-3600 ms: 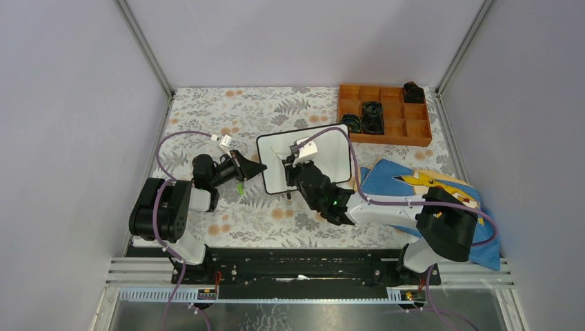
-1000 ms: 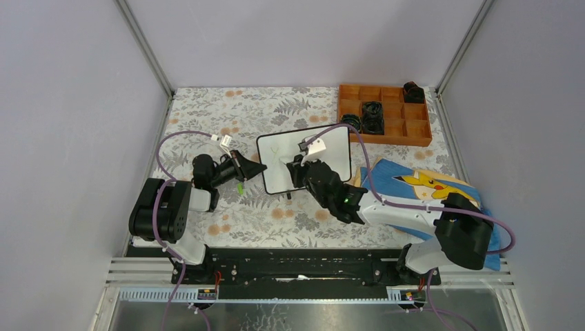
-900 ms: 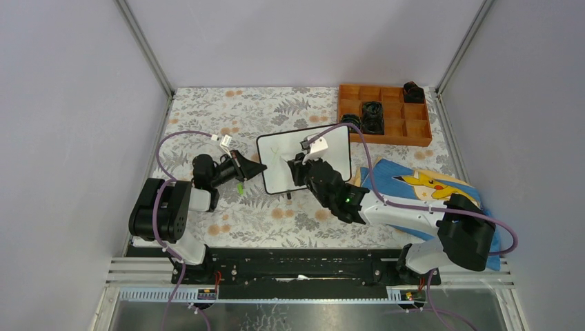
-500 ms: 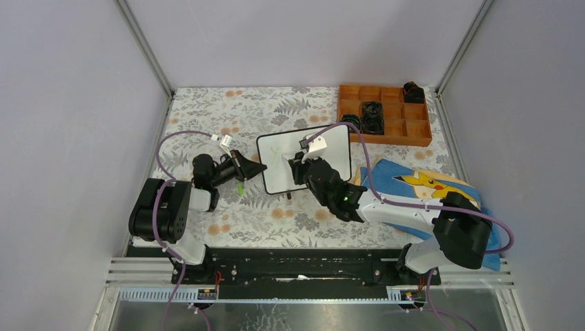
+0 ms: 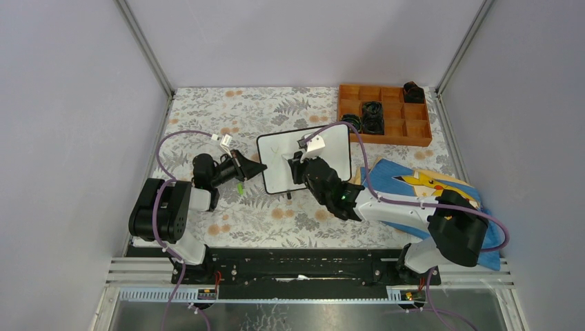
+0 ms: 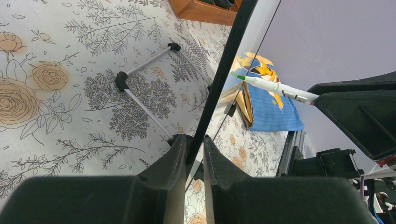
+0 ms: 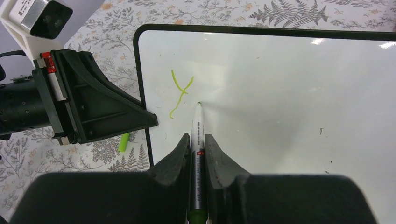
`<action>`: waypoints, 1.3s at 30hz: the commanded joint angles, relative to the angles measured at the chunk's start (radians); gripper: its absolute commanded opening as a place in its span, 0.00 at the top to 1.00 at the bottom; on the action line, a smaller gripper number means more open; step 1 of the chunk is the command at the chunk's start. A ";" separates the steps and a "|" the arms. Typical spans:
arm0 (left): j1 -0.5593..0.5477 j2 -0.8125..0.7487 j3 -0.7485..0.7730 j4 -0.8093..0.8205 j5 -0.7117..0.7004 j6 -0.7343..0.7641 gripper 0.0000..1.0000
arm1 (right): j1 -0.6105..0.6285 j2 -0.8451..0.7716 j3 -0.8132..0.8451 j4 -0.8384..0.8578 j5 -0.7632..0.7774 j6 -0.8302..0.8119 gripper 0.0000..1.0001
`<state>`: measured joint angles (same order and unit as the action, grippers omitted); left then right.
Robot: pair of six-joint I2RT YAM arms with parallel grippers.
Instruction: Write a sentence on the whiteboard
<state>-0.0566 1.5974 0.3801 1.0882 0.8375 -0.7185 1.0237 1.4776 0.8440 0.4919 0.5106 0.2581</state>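
Note:
The whiteboard [image 5: 330, 153] stands tilted at mid-table on thin legs. My left gripper [image 5: 260, 167] is shut on its black left edge [image 6: 229, 60], the frame pinched between the fingers [image 6: 194, 142]. My right gripper [image 5: 298, 165] is shut on a green marker [image 7: 196, 125]. The marker's tip [image 7: 199, 103] rests on the white surface [image 7: 289, 79]. Of the sentence, a single green Y-shaped letter [image 7: 180, 91] shows, just left of the tip. In the left wrist view the marker [image 6: 271, 86] points at the board from the right.
A wooden compartment tray [image 5: 383, 141] with black items stands at the back right. A blue Pikachu cloth [image 5: 407, 181] lies under the right arm. A green marker cap [image 5: 240, 187] lies on the flowered tablecloth by the left gripper. The board's legs [image 6: 144, 100] stick out behind it.
The right gripper has shifted a little with the marker on the board, just right of the Y. The left gripper and the board have not moved.

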 commanded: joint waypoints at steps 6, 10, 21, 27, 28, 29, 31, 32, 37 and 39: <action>-0.005 -0.013 0.011 -0.041 -0.023 0.030 0.95 | -0.009 0.007 0.007 0.023 -0.009 0.004 1.00; -0.006 -0.015 0.013 -0.043 -0.023 0.031 0.95 | -0.009 -0.003 -0.022 0.014 -0.003 0.003 1.00; -0.011 -0.017 0.013 -0.052 -0.023 0.037 0.95 | -0.029 -0.043 -0.047 -0.007 0.030 -0.003 1.00; -0.014 -0.018 0.015 -0.062 -0.025 0.043 0.95 | -0.039 -0.034 -0.016 -0.010 0.032 -0.013 1.00; -0.014 -0.019 0.016 -0.064 -0.025 0.043 0.95 | -0.040 -0.032 -0.013 -0.010 0.033 -0.016 1.00; -0.014 -0.018 0.016 -0.066 -0.025 0.045 0.95 | -0.042 -0.029 -0.008 -0.010 0.032 -0.018 1.00; -0.014 -0.019 0.016 -0.067 -0.024 0.046 0.95 | -0.045 -0.028 0.001 -0.010 0.031 -0.020 1.00; -0.015 -0.019 0.017 -0.066 -0.024 0.045 0.95 | -0.045 -0.027 0.005 -0.010 0.031 -0.021 1.00; -0.015 -0.019 0.016 -0.067 -0.024 0.048 0.96 | -0.049 -0.023 0.021 -0.007 0.029 -0.029 1.00; -0.017 -0.018 0.016 -0.068 -0.025 0.048 0.96 | -0.049 -0.021 0.028 -0.007 0.026 -0.031 1.00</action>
<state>-0.0669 1.5917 0.3912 1.0595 0.8291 -0.6979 0.9993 1.4609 0.8227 0.4828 0.4957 0.2558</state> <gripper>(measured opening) 0.197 0.171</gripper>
